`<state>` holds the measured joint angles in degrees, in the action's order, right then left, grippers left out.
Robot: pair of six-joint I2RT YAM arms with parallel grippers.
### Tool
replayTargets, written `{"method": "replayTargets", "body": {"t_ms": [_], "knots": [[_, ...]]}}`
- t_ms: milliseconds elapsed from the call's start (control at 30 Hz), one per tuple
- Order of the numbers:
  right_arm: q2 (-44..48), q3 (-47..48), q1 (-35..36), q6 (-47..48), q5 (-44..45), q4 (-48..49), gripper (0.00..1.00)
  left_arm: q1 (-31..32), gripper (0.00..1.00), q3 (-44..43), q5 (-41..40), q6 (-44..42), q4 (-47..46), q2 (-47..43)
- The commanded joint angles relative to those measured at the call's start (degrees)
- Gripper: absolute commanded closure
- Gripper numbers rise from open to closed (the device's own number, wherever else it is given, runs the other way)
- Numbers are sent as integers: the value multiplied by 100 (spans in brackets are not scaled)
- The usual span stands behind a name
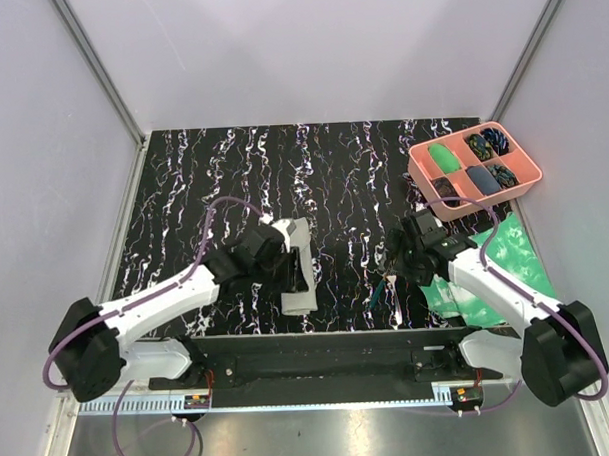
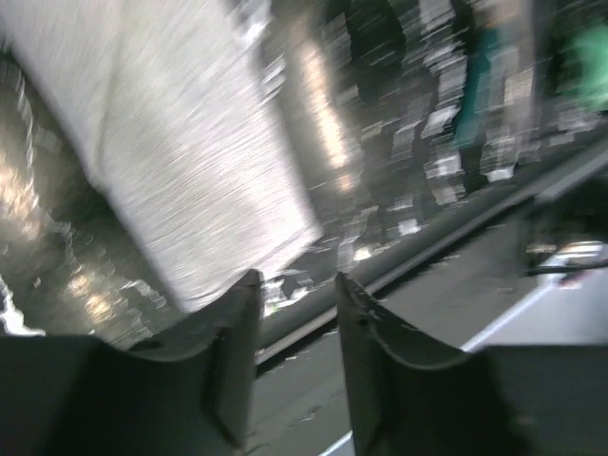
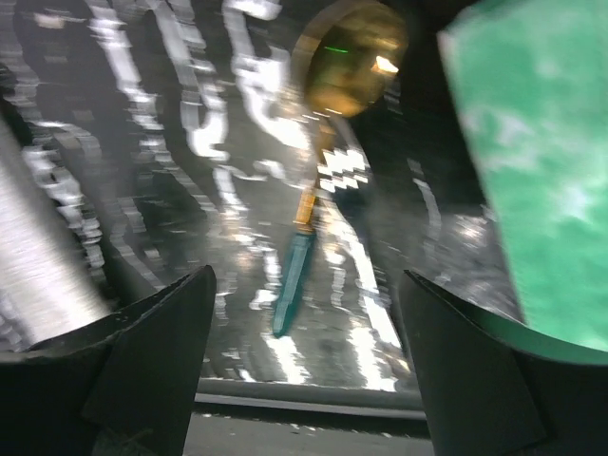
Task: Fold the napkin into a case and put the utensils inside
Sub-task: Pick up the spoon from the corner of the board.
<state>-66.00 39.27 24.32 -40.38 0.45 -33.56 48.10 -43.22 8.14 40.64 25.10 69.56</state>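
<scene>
Lying on the dark marbled counter (image 1: pixel 333 177), the napkin (image 1: pixel 299 273) is folded to a narrow grey strip left of centre, running from far to near. The left pincer (image 1: pixel 273 256) hangs above the strip, about halfway along it. Its wrist view is blurred, but the two fingers (image 2: pixel 233 351) show only a narrow gap with nothing in it. In that view the cloth's near corner lies just ahead of the fingertips and to their left; whether they touch it I cannot tell.

The utensils (image 1: pixel 392 285) lie on the counter right of centre, well apart from the napkin and near the front edge. The right pincer (image 1: pixel 400 259) hangs over their far end. In its wrist view the fingers (image 3: pixel 161 361) are spread wide and hold nothing. A spoon (image 3: pixel 306 214) with a gold bowl, a brownish neck and a teal handle lies on the counter between them, bowl away from the camera. How many other pieces lie beside it is too blurred to tell.

A green sheet (image 1: pixel 501 266) lies just right of the utensils, under the right arm. A pink tray (image 1: pixel 495 195) stands at the far right.
</scene>
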Motion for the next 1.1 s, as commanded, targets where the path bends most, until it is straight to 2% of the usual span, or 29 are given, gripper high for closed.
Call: {"method": "replayTargets", "body": {"t_ms": [0,100,133,200,267,300,333,467,600,767,1000,1067], "knots": [[-238,-7,-59,-31,439,-458,16,200,57,-739,336,-276,-707,-14],[-116,-15,-94,-215,526,-572,16,629,54,-1352,303,-478,-1235,811],[-37,45,-102,-277,570,-651,14,787,52,-1538,-133,-557,-1288,1318],[227,168,-120,-374,658,-818,10,1192,52,-2125,-435,-812,-1298,1892],[402,467,-129,-514,937,-1291,4,1490,54,-2479,-796,-935,-1236,2657],[421,616,-146,-549,1105,-1537,4,1570,54,-2759,-797,-970,-1218,2868],[456,922,-146,-576,1481,-2053,4,1658,54,-2866,-1145,-988,-1201,3218],[841,1697,-234,-716,2555,-3181,4,1966,53,-3131,-1402,-935,-1305,3722],[1448,2067,-261,-524,2767,-3227,4,2116,50,-3315,-1684,-909,-1315,4065],[1608,2199,-269,-287,2663,-3306,4,2178,50,-3535,-1956,-962,-1272,4513],[1572,2085,-269,-251,2285,-3157,4,2178,61,-3869,-2308,-1181,-928,4962],[1590,2085,-269,-146,2065,-3051,4,2178,75,-3817,-2413,-1373,-981,4979]]}}
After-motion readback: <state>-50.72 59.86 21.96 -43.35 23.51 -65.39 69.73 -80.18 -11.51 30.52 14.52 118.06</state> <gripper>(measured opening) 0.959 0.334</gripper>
